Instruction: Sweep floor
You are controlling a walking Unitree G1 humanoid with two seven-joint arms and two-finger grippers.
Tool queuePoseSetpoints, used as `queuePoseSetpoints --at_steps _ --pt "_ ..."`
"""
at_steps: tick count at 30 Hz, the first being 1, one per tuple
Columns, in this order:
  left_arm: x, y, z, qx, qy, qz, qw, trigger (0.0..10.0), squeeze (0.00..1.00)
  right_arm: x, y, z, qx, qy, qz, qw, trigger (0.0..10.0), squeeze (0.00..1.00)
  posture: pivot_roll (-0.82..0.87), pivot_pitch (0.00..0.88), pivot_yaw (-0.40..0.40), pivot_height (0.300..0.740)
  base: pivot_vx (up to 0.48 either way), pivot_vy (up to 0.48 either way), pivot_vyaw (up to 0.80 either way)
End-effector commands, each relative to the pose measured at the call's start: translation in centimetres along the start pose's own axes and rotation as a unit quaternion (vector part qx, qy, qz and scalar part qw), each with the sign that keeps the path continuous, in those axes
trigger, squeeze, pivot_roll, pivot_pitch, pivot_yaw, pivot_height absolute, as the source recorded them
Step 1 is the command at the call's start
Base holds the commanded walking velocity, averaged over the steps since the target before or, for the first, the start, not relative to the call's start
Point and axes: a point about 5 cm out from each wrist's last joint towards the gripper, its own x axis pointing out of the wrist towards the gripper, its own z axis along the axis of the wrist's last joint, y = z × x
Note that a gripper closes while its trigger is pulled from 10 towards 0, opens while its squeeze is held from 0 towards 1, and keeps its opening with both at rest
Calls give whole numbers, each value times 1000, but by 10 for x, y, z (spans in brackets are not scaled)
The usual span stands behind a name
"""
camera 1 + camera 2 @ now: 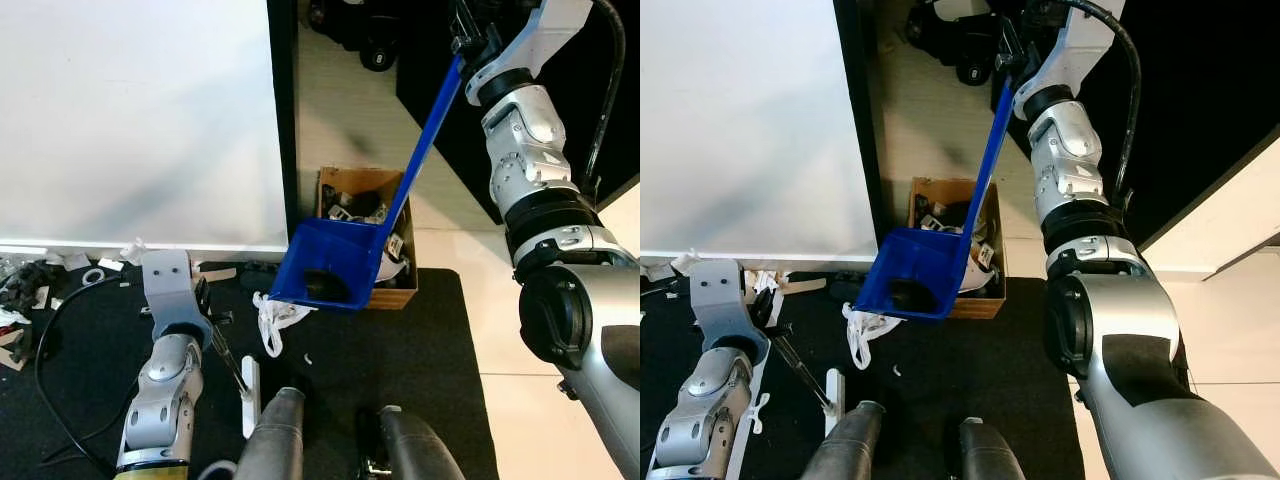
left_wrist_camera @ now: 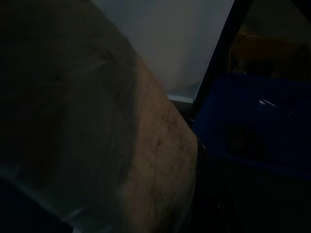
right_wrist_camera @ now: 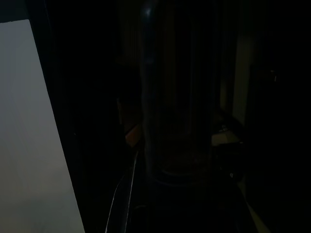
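Nearest the camera, a black mat (image 1: pixel 400 370) is covering the floor, with pale floor (image 1: pixel 520 330) lying bare to its right. The left tool (image 1: pixel 215 340) is hovering low over the mat, its black fingers closed narrowly around a thin dark handle running down to a white brush head (image 1: pixel 250 395). A crumpled white scrap (image 1: pixel 272 318) is lying just beyond. Above it, a blue dustpan (image 1: pixel 330 262) is hanging tilted, something dark sitting inside. Its long blue handle (image 1: pixel 425 135) is rising to the right tool (image 1: pixel 470 40), which is gripping its upper end. Behind the pan, a cardboard box (image 1: pixel 385 292) of mixed clutter is standing against a white panel (image 1: pixel 130 120). The right wrist view is too dark to read.
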Motion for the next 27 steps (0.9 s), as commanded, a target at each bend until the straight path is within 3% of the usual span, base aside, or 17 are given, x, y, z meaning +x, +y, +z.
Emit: queuePoseSetpoints --at_steps 1,5,27 --pt "0 0 -3 6 2 -1 1000 10000 0 3 1 8 21 -26 -2 999 10000 0 163 176 -32 740 0 0 0" --pt "0 -1 -2 6 -3 -6 1000 10000 0 3 0 8 20 -25 -2 999 10000 0 160 176 -33 740 230 0 0" --pt "2 -3 -2 3 -3 -9 1000 10000 0 2 -1 7 19 -23 -3 1000 10000 0 155 180 -32 740 479 0 0"
